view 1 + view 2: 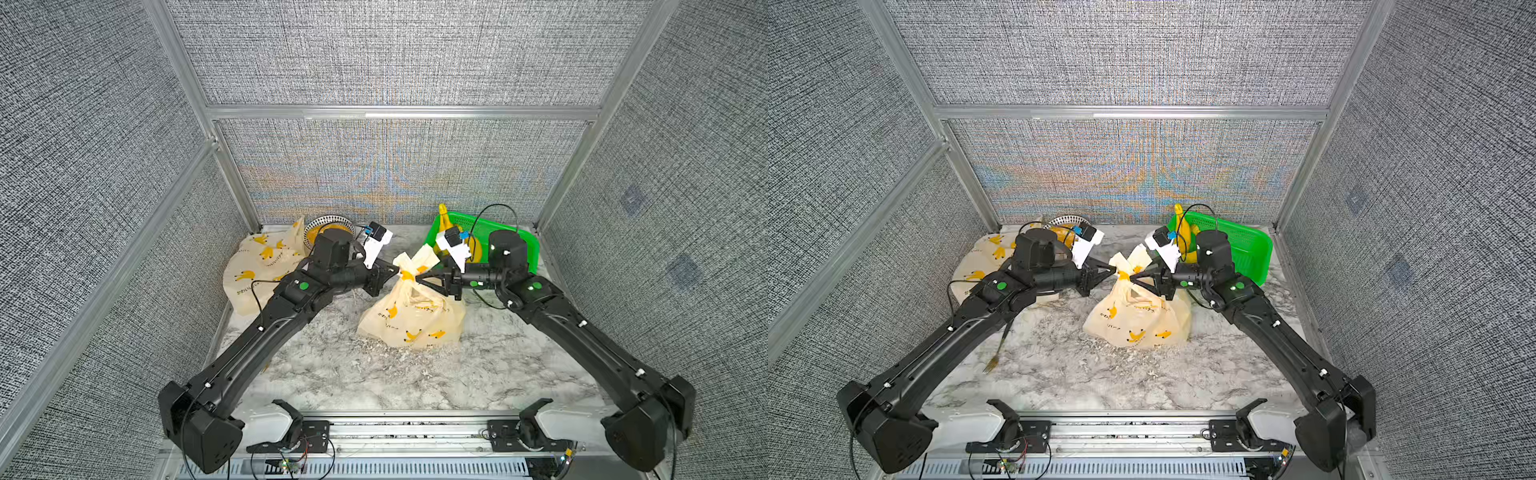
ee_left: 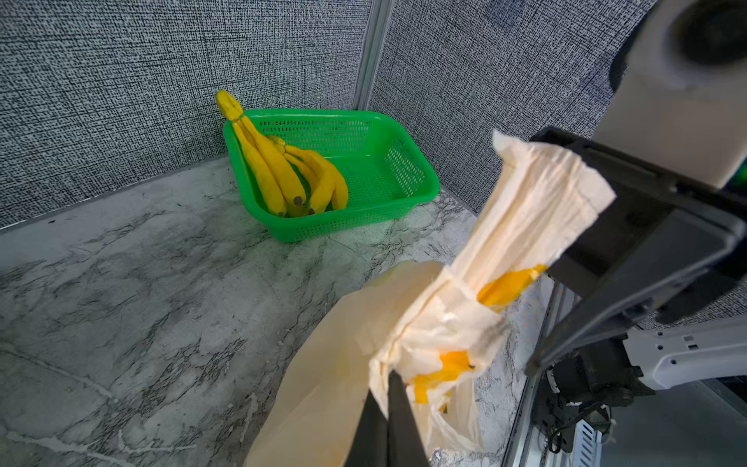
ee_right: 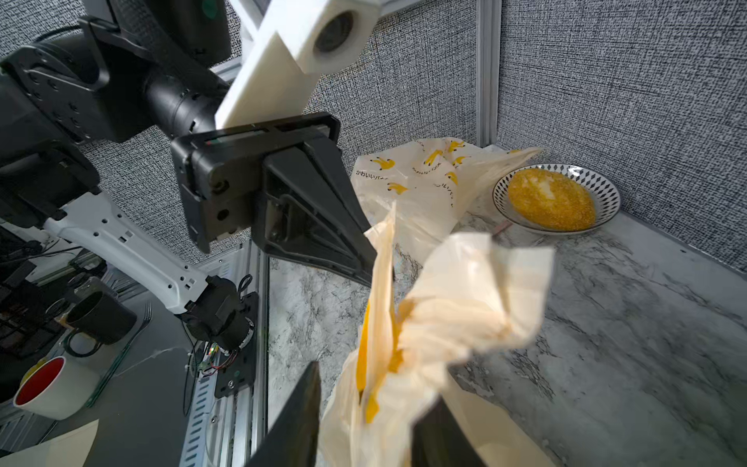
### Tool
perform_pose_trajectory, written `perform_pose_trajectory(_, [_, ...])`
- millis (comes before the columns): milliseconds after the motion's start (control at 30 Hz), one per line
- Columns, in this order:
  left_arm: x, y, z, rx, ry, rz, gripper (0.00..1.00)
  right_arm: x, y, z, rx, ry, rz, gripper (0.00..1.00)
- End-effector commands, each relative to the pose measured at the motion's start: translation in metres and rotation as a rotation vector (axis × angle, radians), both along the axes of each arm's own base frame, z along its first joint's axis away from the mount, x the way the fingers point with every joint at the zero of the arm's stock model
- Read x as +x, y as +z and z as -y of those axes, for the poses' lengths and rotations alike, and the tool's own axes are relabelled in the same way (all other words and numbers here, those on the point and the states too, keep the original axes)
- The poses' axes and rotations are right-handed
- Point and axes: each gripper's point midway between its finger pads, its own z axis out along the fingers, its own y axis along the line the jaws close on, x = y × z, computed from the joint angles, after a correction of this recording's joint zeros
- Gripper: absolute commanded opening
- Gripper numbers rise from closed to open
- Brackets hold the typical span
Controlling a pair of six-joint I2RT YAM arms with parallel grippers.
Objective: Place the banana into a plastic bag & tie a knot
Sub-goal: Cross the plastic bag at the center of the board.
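Cream plastic printed with yellow bananas makes two bags in both top views. One plastic bag [image 1: 411,320] stands bulging mid-surface, its neck drawn into a knot [image 1: 406,274], and a second bag [image 1: 257,266] lies crumpled at the far left. The marble surface [image 1: 374,374] also carries one patterned dish [image 1: 332,224] behind the left arm. One green basket [image 1: 528,249] sits at the far right, partly hidden by the right arm, with bananas [image 1: 444,216] poking over its rim. The two arms meet at the knot from opposite sides: the left end effector [image 1: 394,272] is clamped on an ear of the bag, while the right end effector [image 1: 419,279] has its jaws apart at the neck. In a top view one fork [image 1: 992,363] lies partly under the left arm. The left wrist view shows its two fingers [image 2: 398,408] pressed together on bag film, and at least four bananas leaning in the basket; what the knotted bag holds is hidden. The right wrist view shows its fingers [image 3: 299,424] spread either side of the neck, and whether they touch it I cannot tell. It also shows a yellow lump [image 3: 551,198] in the dish and, off the surface, one black mug [image 3: 101,319] and one white cup [image 3: 52,388].
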Motion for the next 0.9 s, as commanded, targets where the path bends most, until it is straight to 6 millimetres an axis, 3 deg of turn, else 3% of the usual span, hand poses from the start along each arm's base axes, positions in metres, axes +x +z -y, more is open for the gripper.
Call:
perform_pose_trajectory(0, [-0.002,0.006,0.001,-0.021,-0.016,0.015,0.0,0.012,0.001,0.0,-0.012,-0.054,0.03,0.36])
perform_pose_trajectory(33, [-0.002,0.007,0.001,-0.022,-0.016,0.018,0.0,0.013,0.001,-0.001,-0.012,-0.057,0.031,0.33])
perform_pose_trajectory(100, [-0.002,0.007,0.0,-0.025,-0.01,0.019,0.0,0.012,0.002,-0.004,-0.008,-0.048,0.034,0.12])
perform_pose_trajectory(167, [-0.001,0.008,-0.001,-0.027,-0.007,0.02,0.0,0.009,0.003,-0.008,-0.005,-0.037,0.038,0.0])
perform_pose_trajectory(300, [-0.001,0.005,-0.001,-0.03,-0.008,0.013,0.05,0.004,0.006,-0.01,0.009,-0.024,0.05,0.0])
perform_pose_trajectory(333, [-0.001,0.003,-0.002,-0.026,-0.005,0.009,0.12,0.004,0.007,-0.009,0.01,-0.027,0.051,0.0])
perform_pose_trajectory(433, [-0.003,-0.003,-0.007,-0.018,0.01,0.012,0.59,0.005,0.005,-0.008,0.005,-0.04,0.051,0.0])
perform_pose_trajectory(533, [-0.004,-0.007,-0.016,-0.023,0.047,0.023,0.74,0.006,0.001,-0.008,0.001,-0.039,0.046,0.0])
perform_pose_trajectory(633, [-0.009,-0.006,-0.016,-0.063,0.035,0.024,0.8,0.006,0.0,-0.009,0.0,-0.039,0.039,0.0])
perform_pose_trajectory(867, [-0.006,0.0,0.007,-0.151,-0.08,-0.001,0.8,0.008,0.003,-0.01,0.011,-0.041,0.037,0.0])
